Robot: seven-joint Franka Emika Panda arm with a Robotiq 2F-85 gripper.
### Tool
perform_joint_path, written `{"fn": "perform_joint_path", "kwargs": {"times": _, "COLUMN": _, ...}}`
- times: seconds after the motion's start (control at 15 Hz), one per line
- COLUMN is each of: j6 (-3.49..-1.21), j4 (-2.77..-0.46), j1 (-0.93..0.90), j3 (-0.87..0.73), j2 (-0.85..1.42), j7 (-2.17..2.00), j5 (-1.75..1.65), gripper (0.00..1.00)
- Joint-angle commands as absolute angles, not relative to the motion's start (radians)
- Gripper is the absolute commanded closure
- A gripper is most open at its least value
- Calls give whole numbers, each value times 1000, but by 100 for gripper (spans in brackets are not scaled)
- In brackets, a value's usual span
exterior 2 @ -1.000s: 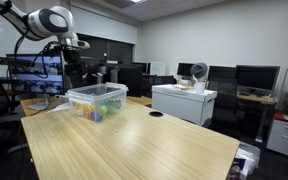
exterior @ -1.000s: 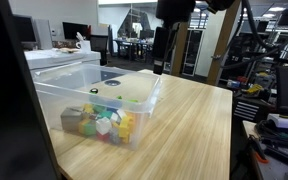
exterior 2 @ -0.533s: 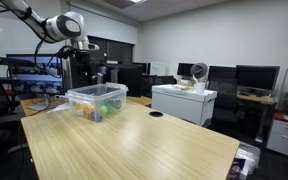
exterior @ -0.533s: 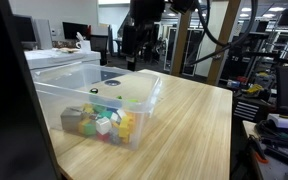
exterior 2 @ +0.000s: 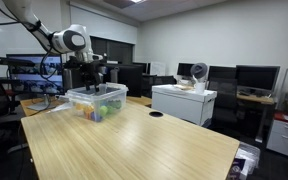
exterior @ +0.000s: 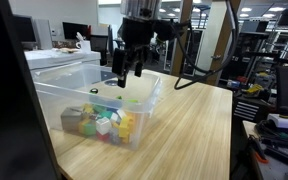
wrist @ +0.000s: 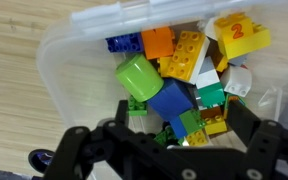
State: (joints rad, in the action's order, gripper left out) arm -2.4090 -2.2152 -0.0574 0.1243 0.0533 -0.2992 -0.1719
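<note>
A clear plastic bin stands on the wooden table. It holds several toy building blocks. My gripper hangs open just above the bin's rim, fingers pointing down into it, holding nothing. In the wrist view my gripper looks down on the pile. A blue block and a small green-and-yellow block lie between the fingers. A green cylinder, an orange block and a yellow block marked 2 lie farther off.
A white cabinet stands beside the table. A round cable hole sits in the tabletop near it. Desks, monitors and racks fill the room behind. The bin's wall is close on one side of the fingers.
The arm has swung over from behind the bin and come down; the open gripper now hangs right above the blocks. The bin and blocks have not moved.
</note>
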Motion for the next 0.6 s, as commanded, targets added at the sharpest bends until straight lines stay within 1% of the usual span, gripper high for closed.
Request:
{"fn": "perform_joint_path", "kwargs": {"times": 0.0, "j6": -2507, "j4": -2239, "j1": -71, "j3": 95, "j2": 115, "j7": -309, "j5": -184, "gripper": 0}}
{"fn": "perform_joint_path", "kwargs": {"times": 0.27, "j6": -2581, "j4": -2218, "j1": -84, "j3": 74, "j2": 192, "j7": -292, "j5": -178, "gripper": 0}}
{"fn": "perform_joint_path", "kwargs": {"times": 0.53, "j6": -2603, "j4": -2183, "j1": -105, "j3": 55, "j2": 232, "j7": -288, "j5": -183, "gripper": 0}}
